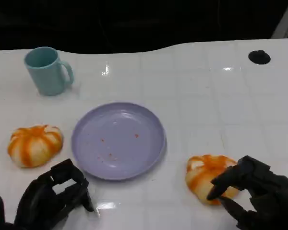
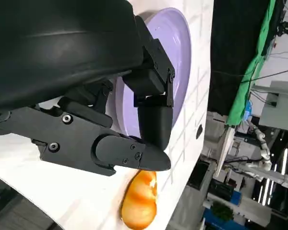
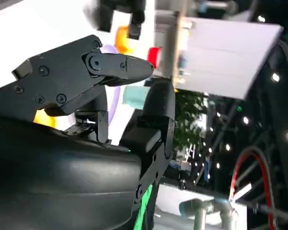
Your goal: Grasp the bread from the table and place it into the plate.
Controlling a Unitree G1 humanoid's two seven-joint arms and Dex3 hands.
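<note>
Two orange-and-white breads lie on the white table. One bread point(image 1: 35, 144) sits left of the lavender plate point(image 1: 117, 141), which holds a few crumbs. The other bread point(image 1: 206, 175) lies right of the plate, and my right hand point(image 1: 257, 194) reaches over its near right side. The fingers point(image 1: 221, 184) are above it and the thumb stays spread apart below. That bread point(image 2: 139, 203) rests on the table beyond the plate point(image 2: 182, 52) in the left wrist view. My left hand point(image 1: 53, 196) hovers near the table's front edge, below the left bread, holding nothing.
A teal mug point(image 1: 47, 71) stands at the back left. A round black spot point(image 1: 259, 57) marks the table at the back right. The table's far edge runs along a dark background.
</note>
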